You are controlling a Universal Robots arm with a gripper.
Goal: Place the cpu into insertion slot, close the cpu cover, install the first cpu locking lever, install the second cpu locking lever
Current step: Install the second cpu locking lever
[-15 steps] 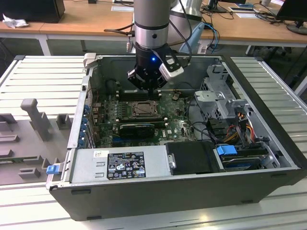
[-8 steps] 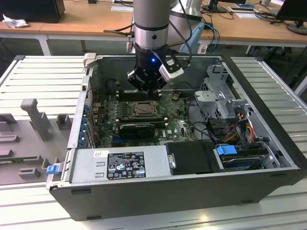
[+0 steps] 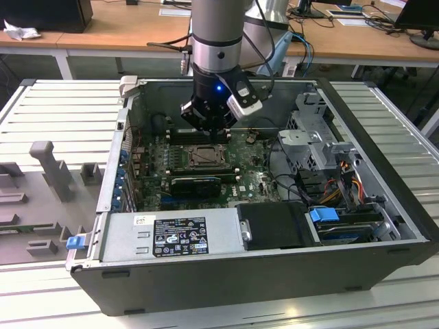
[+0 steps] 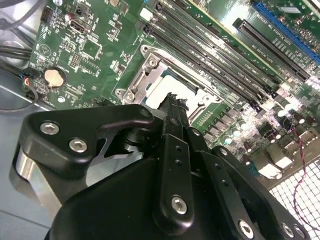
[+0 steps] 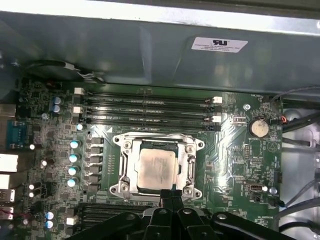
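Observation:
The cpu (image 5: 157, 168), a pale silvery-beige square, lies flat in the insertion slot (image 5: 118, 188) on the green board. The cpu cover (image 5: 129, 165), a silvery frame with a square window, lies down around the chip. My gripper (image 5: 172, 194) hovers just off one edge of the socket, its black fingers pressed together with nothing between them. In the second wrist view the gripper (image 4: 173, 102) points down at the cpu (image 4: 165, 86) and the cpu cover (image 4: 141, 76). In the exterior view my gripper (image 3: 210, 130) hangs inside the open computer case, just behind the insertion slot (image 3: 204, 157).
Long black memory slots (image 5: 147, 107) run along the socket's far side, near the grey case wall (image 5: 150, 45). A coin battery (image 5: 258, 127) and loose cables (image 5: 300, 120) sit to one side. In the exterior view the drive cage (image 3: 312, 137) and power supply (image 3: 175, 234) crowd the case.

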